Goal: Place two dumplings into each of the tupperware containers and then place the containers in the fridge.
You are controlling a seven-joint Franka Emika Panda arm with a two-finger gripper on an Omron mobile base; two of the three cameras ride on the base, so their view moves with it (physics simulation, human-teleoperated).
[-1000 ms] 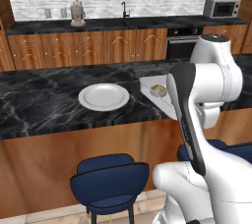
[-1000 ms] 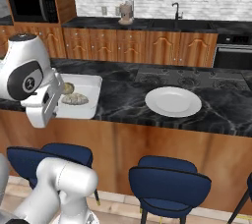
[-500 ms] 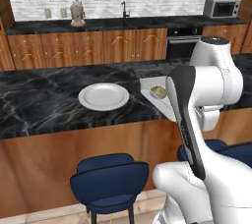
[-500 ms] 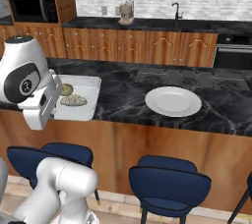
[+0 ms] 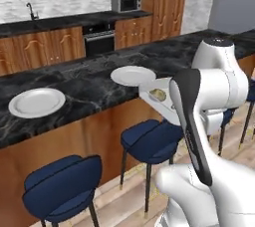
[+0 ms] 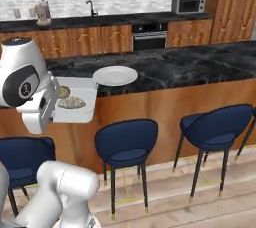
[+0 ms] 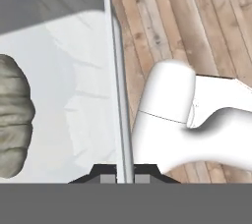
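- Hand view shows your gripper (image 7: 124, 178) clamped on the wall of the whitish tupperware container (image 7: 74, 95), one dumpling (image 7: 15, 115) inside.
- Right base view: you hold that container (image 6: 80, 112) off the surface (image 6: 165, 69) edge, just beside the white plate (image 6: 115, 75), with two dumplings (image 6: 71, 103) inside.

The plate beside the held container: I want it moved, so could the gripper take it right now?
Probably not: the gripper is shut on the whitish container, which holds dumplings. The plate itself lies uncovered, but the gripper is occupied.
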